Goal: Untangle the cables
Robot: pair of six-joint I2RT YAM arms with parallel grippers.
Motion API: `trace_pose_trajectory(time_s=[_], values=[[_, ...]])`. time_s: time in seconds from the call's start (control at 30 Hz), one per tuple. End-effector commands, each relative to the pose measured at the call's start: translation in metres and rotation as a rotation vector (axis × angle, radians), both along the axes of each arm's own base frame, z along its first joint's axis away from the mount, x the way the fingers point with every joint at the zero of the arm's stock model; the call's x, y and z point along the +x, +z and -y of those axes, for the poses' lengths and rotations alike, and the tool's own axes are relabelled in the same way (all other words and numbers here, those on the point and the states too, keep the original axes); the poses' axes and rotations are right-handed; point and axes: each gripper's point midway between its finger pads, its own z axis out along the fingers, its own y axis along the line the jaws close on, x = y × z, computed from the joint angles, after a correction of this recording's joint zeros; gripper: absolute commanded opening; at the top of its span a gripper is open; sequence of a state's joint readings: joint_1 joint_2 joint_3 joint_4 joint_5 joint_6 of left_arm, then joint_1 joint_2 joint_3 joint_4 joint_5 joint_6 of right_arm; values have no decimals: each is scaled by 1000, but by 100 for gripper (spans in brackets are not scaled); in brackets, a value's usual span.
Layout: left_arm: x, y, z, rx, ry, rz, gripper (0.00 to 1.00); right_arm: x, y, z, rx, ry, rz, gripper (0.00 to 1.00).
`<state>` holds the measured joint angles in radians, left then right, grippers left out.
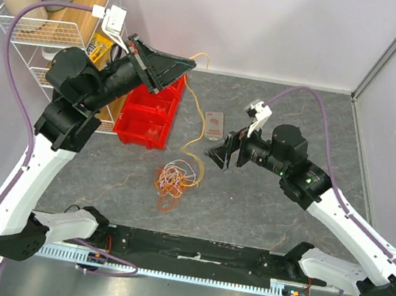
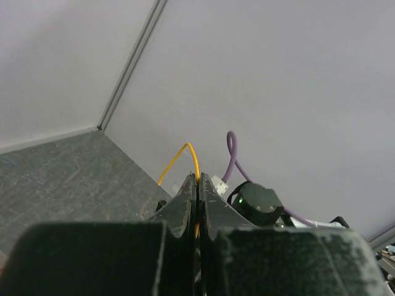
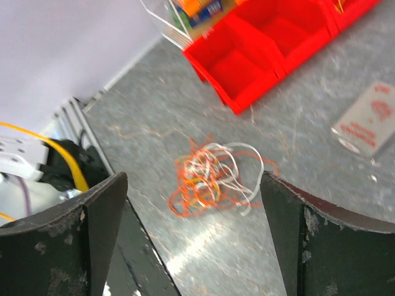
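Note:
The cables lie in a tangle (image 1: 172, 179) of orange, white and yellow wires on the grey table, in front of the red bins. One yellow cable (image 1: 205, 115) rises out of it to my left gripper (image 1: 186, 62), which is raised over the bins. In the left wrist view the left gripper (image 2: 198, 180) is shut on that yellow cable (image 2: 185, 151), which arcs out past the fingertips. My right gripper (image 1: 220, 150) hangs open just right of the tangle. In the right wrist view the right gripper (image 3: 194, 177) has nothing between its fingers, and the tangle (image 3: 216, 179) lies on the table below.
Red bins (image 1: 150, 113) stand left of the yellow cable, also in the right wrist view as red bins (image 3: 259, 49). A small flat packet (image 1: 215, 124) lies on the table behind the right gripper. A wire rack (image 1: 21, 23) with bottles fills the back left corner. Walls close the back and right.

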<state>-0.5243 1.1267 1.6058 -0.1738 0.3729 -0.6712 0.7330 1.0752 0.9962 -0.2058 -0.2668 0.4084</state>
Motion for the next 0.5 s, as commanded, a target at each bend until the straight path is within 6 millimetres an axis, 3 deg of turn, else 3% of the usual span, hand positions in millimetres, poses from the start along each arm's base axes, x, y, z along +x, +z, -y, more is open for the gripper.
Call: trace_pose_trajectory(time_s=[0.0, 0.13, 0.3, 0.47], values=[[-25, 18, -5, -72, -56, 36, 2, -6, 67, -14, 170, 42, 15, 96], [-28, 12, -5, -79, -69, 16, 2, 16, 77, 2, 144, -113, 38, 95], [-28, 6, -3, -73, -80, 10, 2, -24, 124, -27, 398, 107, 28, 94], [-23, -1, -1, -76, -76, -4, 2, -41, 145, -30, 515, 165, 21, 93]])
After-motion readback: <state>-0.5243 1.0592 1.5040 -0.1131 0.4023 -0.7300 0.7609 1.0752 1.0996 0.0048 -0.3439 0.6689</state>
